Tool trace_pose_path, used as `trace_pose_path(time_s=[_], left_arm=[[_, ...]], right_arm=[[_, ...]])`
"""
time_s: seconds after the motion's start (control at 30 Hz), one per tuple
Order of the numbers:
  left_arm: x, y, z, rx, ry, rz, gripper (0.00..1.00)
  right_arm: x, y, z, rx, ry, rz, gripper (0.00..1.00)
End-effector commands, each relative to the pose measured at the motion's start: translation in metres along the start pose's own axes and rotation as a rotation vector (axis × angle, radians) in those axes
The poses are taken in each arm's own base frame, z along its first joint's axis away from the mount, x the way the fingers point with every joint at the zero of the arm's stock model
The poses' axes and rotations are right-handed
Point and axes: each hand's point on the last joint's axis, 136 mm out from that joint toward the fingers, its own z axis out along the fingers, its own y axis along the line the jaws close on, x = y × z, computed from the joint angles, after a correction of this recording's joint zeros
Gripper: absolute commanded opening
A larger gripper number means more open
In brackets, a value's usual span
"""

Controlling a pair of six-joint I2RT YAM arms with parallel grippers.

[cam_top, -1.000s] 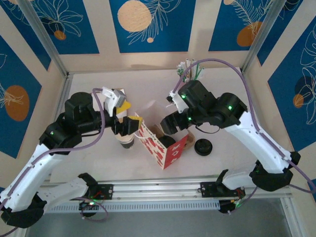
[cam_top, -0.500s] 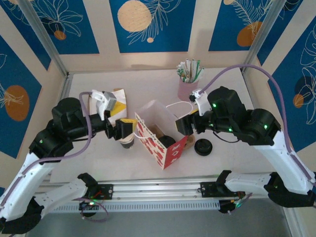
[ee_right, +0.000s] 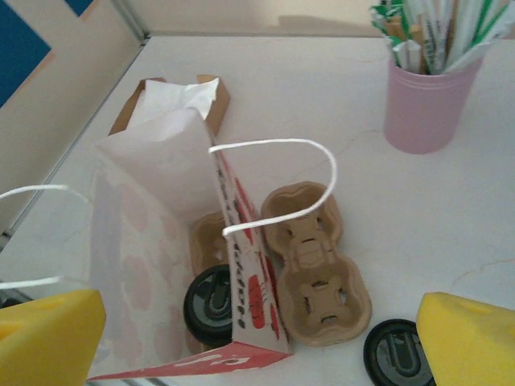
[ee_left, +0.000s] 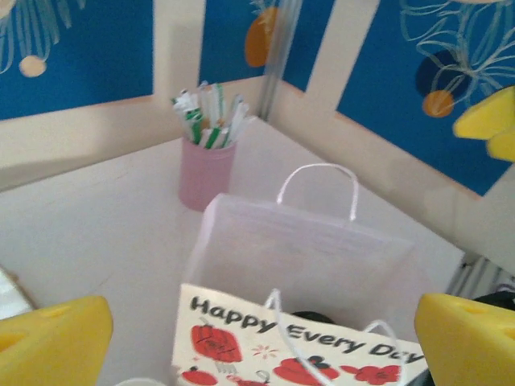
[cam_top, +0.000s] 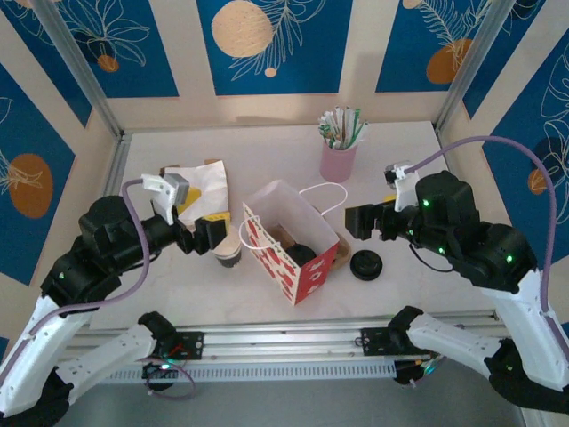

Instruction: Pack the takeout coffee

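Note:
The takeout coffee (cam_top: 228,253), a small off-white paper cup, stands upright on the table just left of the red-and-white paper bag (cam_top: 277,260). My left gripper (cam_top: 210,233) hovers close to the cup's left side, open and holding nothing; its yellow fingertips (ee_left: 50,344) frame the bag (ee_left: 302,257) in the left wrist view. My right gripper (cam_top: 357,221) is to the right of the bag, open and empty, its yellow fingertips (ee_right: 469,338) spread wide. Inside the bag lies a round black lid (ee_right: 209,304) on a cardboard tray.
A cardboard cup tray (ee_right: 315,267) lies against the bag's right side. A loose black lid (cam_top: 366,265) sits right of it. A pink cup of wrapped straws (cam_top: 338,158) stands at the back. Napkins in a brown sleeve (cam_top: 200,182) lie at the left.
Both arms have drawn back from the bag. The right gripper moved right, away from the bag's mouth, and opened wider. The left gripper slid left, away from the cup.

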Motion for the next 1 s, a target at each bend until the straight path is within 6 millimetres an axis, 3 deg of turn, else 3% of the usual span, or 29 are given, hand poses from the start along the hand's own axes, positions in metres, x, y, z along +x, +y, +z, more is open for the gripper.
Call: trace_pose_path(time_s=[0.0, 0.33, 0.67, 0.97], left_arm=[[0.009, 0.019, 0.0, -0.105, 0.003, -0.034, 0.97], [0.038, 0.067, -0.004, -0.363, 0.044, -0.052, 1.0], [0.061, 0.085, -0.019, -0.461, 0.047, -0.087, 1.0], [0.083, 0.094, -0.015, -0.498, 0.082, -0.122, 1.0]], right_arm=[[0.001, -0.013, 0.006, 0.046, -0.014, 0.037, 0.99], [0.016, -0.045, 0.026, 0.083, 0.046, 0.202, 0.99], [0.029, -0.08, 0.047, 0.06, 0.072, 0.419, 0.99], [0.038, -0.089, 0.058, 0.073, 0.08, 0.467, 0.99]])
